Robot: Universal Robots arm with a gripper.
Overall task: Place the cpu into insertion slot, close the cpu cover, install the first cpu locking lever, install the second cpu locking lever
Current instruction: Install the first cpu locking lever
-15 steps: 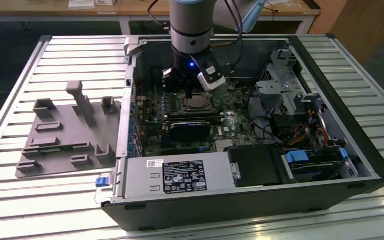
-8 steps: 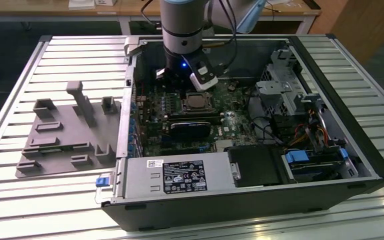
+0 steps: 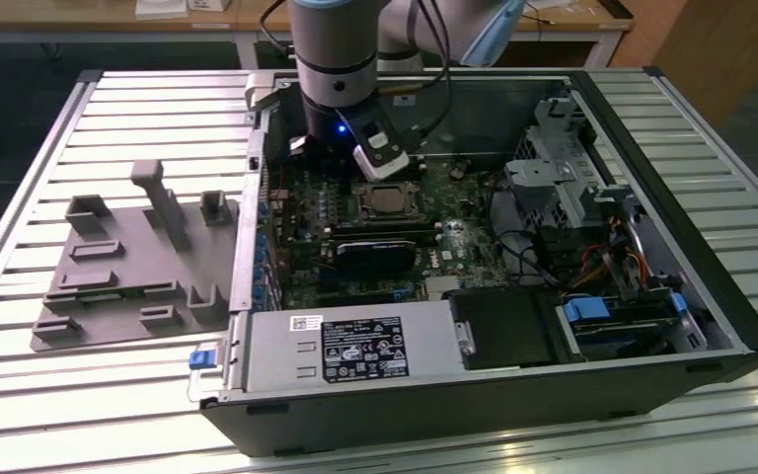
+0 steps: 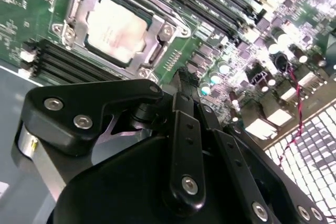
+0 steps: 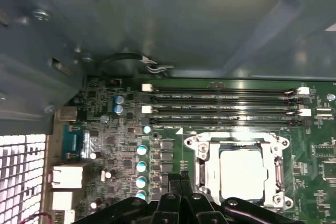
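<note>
1. The tool (image 5: 179,178) hangs low inside the open computer case (image 3: 485,395), close over the motherboard (image 5: 121,150). Its 2 fingertips look pressed together with nothing between them, so I judge it closed and empty.
2. The cpu (image 5: 244,174) is out of the tool. It lies flat in the insertion slot (image 5: 213,177), just ahead of the tool's tips and a little below them. Step 1 looks done.
3. The cpu cover (image 5: 236,141) lies flat around the chip, just beyond the tool. The silvery top of the chip shows through its window in both wrist views. Step 2 looks done too.
4. The locking levers (image 4: 152,4) are harder to judge. Thin metal rods run low along the edges of the cover and none stands up toward the tool. Whether each rod is caught under its hook cannot be told, so steps 3 and 4 may be finished or may be left.
5. The tool touches neither the cover nor the rods, and a narrow strip of green board separates its tips from the nearest corner of the socket.
6. The long memory slots (image 5: 220,108) lie past the socket, farther from the tool.
7. The case rests on a slatted desk (image 3: 37,395).
</note>
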